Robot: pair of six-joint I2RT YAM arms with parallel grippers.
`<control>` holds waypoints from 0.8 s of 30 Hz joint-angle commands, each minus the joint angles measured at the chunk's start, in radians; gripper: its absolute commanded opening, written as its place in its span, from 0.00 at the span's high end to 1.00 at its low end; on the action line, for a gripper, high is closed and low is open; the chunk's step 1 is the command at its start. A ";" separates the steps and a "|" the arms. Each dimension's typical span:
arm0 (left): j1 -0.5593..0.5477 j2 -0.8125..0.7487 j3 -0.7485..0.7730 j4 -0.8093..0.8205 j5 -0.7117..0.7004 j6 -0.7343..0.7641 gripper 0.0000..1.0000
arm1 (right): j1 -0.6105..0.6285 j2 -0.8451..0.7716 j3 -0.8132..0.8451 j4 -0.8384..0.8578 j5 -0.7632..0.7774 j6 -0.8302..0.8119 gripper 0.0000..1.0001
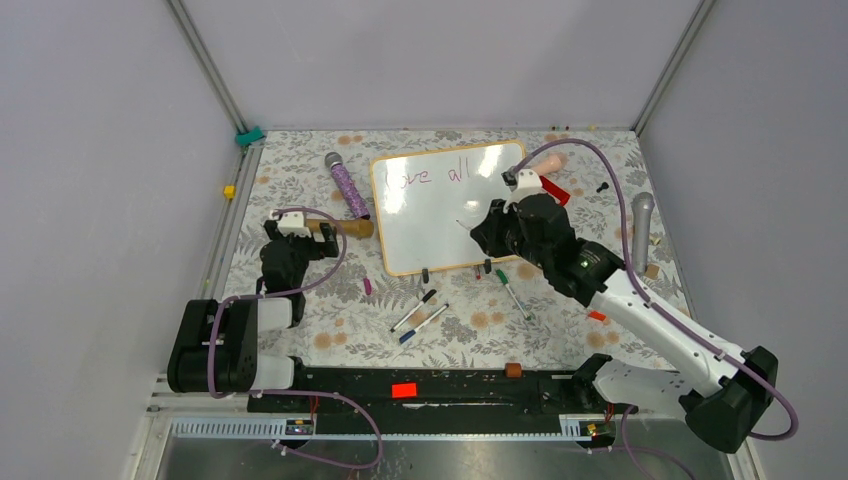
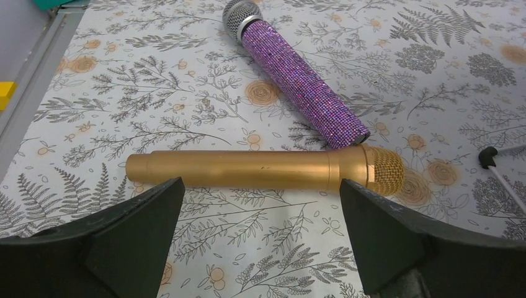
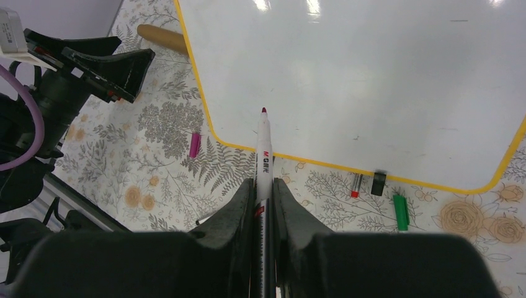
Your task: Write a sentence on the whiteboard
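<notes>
Our right tool (image 3: 263,186) is clenched on a white, red-tipped marker pen (image 3: 264,146) marked "M", its tip aimed at the glossy white, orange-framed rectangular whiteboard (image 1: 440,225). The board lies flat at the far centre of the floral surface (image 1: 300,180), long axis left to right. It bears purplish cursive handwriting (image 1: 428,175), "Love all". Our left tool (image 2: 260,198) gapes, released.

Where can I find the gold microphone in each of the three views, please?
Top external: gold microphone just left of the whiteboard.
Left wrist: mid-picture, lying crosswise.
Right wrist: top left, beside the whiteboard's frame.
Shared landmark: flowered table cover.
</notes>
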 commanded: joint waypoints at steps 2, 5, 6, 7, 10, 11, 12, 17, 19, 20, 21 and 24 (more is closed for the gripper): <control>-0.002 -0.011 0.005 0.066 0.060 0.026 0.01 | 0.010 0.078 0.102 -0.019 -0.044 0.009 1.00; -0.002 -0.012 0.005 0.066 0.057 0.026 0.01 | 0.018 0.111 0.122 0.000 -0.015 0.017 1.00; -0.002 -0.011 0.005 0.066 0.058 0.026 0.01 | 0.019 0.119 0.129 0.002 0.007 0.033 1.00; -0.003 -0.010 0.005 0.066 0.057 0.026 0.01 | 0.024 0.124 0.137 0.000 0.029 0.051 1.00; -0.001 -0.010 0.005 0.066 0.057 0.026 0.01 | 0.047 0.130 0.148 0.032 0.067 0.101 1.00; -0.002 -0.010 0.005 0.066 0.058 0.026 0.01 | 0.058 0.130 0.143 0.057 0.070 0.111 1.00; -0.003 -0.011 0.005 0.067 0.058 0.026 0.01 | 0.071 0.134 0.142 0.078 0.073 0.115 1.00; -0.002 -0.011 0.005 0.067 0.058 0.026 0.01 | 0.139 0.198 0.233 0.031 0.176 0.074 1.00; -0.002 -0.011 0.005 0.066 0.057 0.026 0.01 | 0.159 0.226 0.279 -0.004 0.234 0.046 1.00; -0.002 -0.010 0.005 0.066 0.058 0.026 0.01 | 0.165 0.233 0.293 -0.013 0.274 0.044 1.00; -0.002 -0.011 0.005 0.066 0.058 0.026 0.01 | 0.168 0.238 0.305 -0.009 0.299 0.038 1.00; -0.002 -0.011 0.005 0.066 0.058 0.026 0.01 | 0.170 0.257 0.338 0.015 0.344 -0.016 1.00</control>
